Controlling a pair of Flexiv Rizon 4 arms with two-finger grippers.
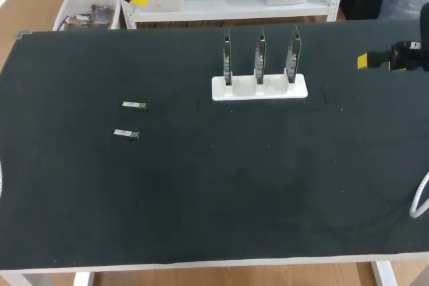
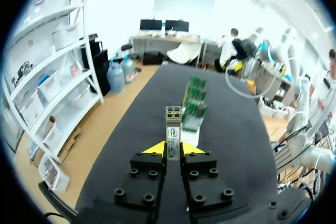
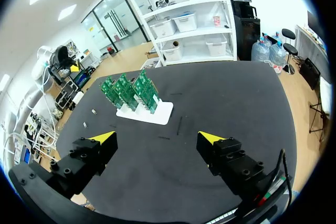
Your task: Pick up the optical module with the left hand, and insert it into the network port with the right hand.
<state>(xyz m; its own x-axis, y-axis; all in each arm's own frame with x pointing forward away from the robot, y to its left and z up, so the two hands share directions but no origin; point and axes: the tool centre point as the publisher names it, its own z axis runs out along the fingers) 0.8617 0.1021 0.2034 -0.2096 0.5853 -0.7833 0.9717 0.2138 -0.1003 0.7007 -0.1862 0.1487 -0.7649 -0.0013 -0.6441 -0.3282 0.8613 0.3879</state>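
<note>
**Inspector:** Your left gripper (image 2: 172,148) is clamped on the optical module (image 2: 172,129), at the far left. Pickup looks complete.

**Operator:** Next?

**Inspector:** Your right gripper (image 3: 157,139) stands wide open and empty at the far right. You likely need a handover, then the network cards (image 1: 259,58).

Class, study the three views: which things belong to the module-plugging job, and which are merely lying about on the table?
In the job:
- optical module, gripped in the left pincer
- right pincer, open
- three network cards, upright in the white holder

Lying about:
- farther spare module and nearer spare module, both flat on the black table
</note>
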